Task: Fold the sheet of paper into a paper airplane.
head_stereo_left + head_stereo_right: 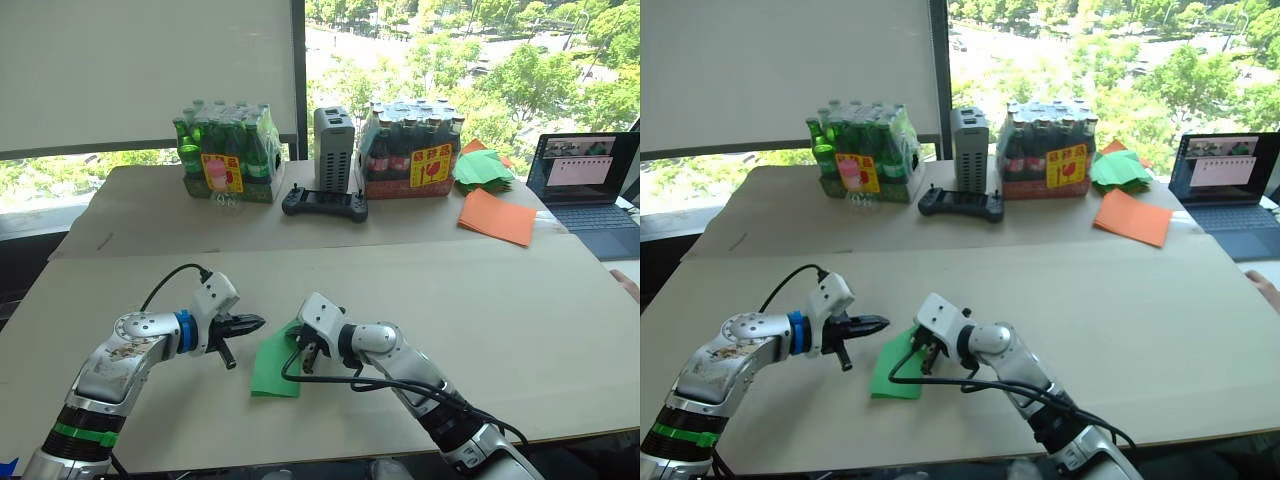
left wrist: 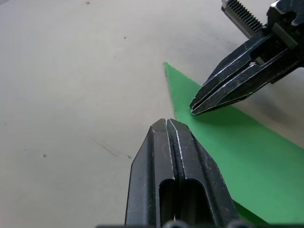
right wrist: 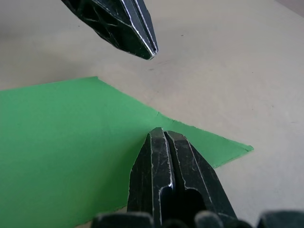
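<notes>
On the near part of the pale beige table (image 1: pixel 520 330), the thin bright green sheet of paper (image 1: pixel 272 367) lies flat, partly folded, one corner tapering to a point. Reaching in from the left, the left pincer (image 1: pixel 250 323) has its black fingers clenched together, tips level and just beside the paper's left edge. From the right, the right arm bends at the elbow, its right pincer (image 1: pixel 306 360) likewise clenched, tips angled down over the green surface.
</notes>
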Controlling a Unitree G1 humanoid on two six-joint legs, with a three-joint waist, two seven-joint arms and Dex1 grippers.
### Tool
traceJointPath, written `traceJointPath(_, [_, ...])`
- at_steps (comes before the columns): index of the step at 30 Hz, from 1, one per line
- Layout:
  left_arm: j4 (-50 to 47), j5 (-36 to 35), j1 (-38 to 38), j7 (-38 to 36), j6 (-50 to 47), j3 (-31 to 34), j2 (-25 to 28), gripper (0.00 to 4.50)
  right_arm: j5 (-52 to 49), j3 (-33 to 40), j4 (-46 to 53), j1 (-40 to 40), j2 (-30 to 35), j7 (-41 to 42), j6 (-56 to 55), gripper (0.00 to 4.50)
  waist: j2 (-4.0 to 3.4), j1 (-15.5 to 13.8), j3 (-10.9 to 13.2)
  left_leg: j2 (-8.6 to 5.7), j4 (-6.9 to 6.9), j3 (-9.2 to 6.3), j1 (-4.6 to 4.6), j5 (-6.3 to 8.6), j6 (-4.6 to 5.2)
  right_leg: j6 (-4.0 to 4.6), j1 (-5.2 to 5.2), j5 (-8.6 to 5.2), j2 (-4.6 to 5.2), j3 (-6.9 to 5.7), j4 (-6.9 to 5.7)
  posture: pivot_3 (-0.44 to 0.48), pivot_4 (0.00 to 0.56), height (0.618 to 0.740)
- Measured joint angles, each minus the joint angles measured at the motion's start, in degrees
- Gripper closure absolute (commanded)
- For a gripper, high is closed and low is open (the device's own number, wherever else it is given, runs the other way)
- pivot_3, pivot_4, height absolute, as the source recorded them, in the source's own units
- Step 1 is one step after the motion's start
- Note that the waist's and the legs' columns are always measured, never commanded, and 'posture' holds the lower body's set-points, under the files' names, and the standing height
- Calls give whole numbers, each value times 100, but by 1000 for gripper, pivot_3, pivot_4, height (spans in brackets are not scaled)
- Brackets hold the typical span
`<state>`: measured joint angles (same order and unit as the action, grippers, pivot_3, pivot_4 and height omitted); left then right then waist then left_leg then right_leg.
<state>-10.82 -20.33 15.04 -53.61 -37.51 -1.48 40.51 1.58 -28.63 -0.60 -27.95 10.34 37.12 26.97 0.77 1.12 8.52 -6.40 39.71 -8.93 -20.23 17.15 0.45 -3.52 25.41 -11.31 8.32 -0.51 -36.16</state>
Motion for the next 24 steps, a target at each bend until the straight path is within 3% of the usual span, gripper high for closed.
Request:
traceJointPath(11, [212,281,-266,30,615,-584,-262,4454,-142,87,285,92,-7,67,47,4500,0,-24,0,5,0,3,1,-1,-1,8,0,5,-5,1,-1,0,150,715])
traceJointPath(17, [244,316,-267,30,745,-622,-262,4454,-296,171,692,226,206,303,54,4500,0,-33,0,5,1,3,2,0,0,8,-3,5,-5,0,1,0,150,715])
traceJointPath(24, [230,324,-288,36,745,-619,-246,4454,-64,90,326,228,366,252,48,4500,-2,-23,-2,9,-1,5,7,0,0,9,-7,6,-8,0,-1,0,150,715])
